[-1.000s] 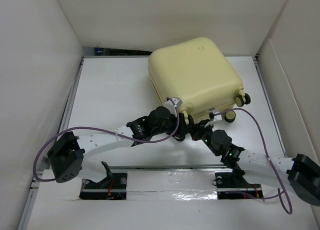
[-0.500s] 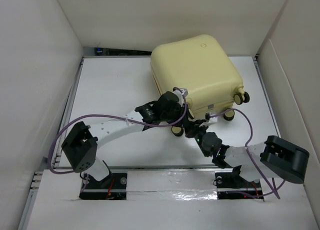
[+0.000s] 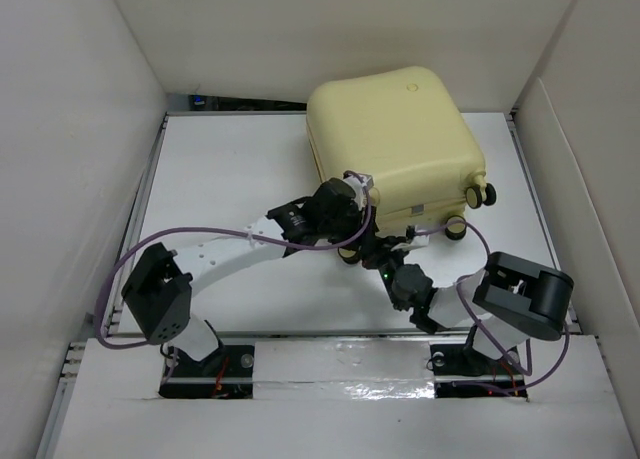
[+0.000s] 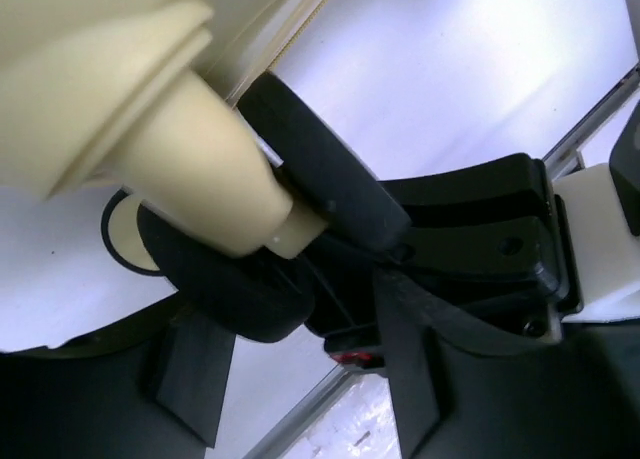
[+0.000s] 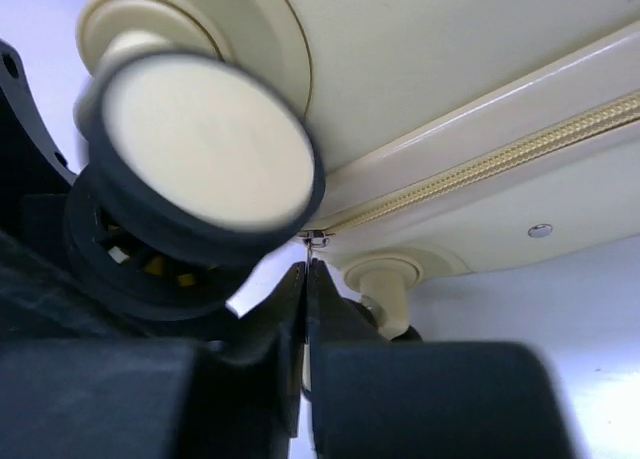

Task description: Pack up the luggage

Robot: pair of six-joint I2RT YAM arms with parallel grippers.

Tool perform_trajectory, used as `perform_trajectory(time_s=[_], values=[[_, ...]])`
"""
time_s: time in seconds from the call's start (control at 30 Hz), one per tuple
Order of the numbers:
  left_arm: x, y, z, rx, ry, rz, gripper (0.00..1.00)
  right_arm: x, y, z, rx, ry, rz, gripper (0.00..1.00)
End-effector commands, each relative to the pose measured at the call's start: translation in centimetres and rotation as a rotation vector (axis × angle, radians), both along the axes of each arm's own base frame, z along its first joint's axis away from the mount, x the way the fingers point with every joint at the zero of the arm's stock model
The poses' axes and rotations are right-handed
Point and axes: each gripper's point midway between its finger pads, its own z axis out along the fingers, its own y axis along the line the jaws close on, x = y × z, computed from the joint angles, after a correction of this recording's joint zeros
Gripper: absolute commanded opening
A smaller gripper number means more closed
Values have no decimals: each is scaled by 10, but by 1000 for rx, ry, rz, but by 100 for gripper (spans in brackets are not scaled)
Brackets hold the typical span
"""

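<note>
the luggage, closed, now lies slightly farther right on the tabletop. left fingers half parted astride a wheel, grip unclear; right fingers shut at the zip pull, so zipping seems underway.

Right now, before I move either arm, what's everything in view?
luggage: one, pale yellow, closed, far right of the table
wheels: at least three, black and cream, along the luggage's near edge
zipper: one, cream, along the shell seam
table: one, white, under everything
walls: pale panels, left, back and right
cables: two, purple, one along each arm
left gripper: black, at a wheel on the near edge; grip unclear
right gripper: black, shut, tips at the zipper line
</note>
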Motion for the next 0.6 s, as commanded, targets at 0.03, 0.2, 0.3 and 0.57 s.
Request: perform_trajectory(time_s=[0.03, 0.2, 0.3, 0.57], values=[[19, -26, 136, -422, -333, 31, 59, -68, 67, 17, 81, -13, 421, 23], [19, 26, 101, -355, -361, 182, 48, -69, 44, -16, -40, 131, 359, 65], [18, 41, 89, -341, -365, 228, 34, -76, 25, -37, -113, 197, 329, 66], [19, 52, 43, -305, -332, 288, 20, -79, -33, -28, -217, 256, 192, 4]])
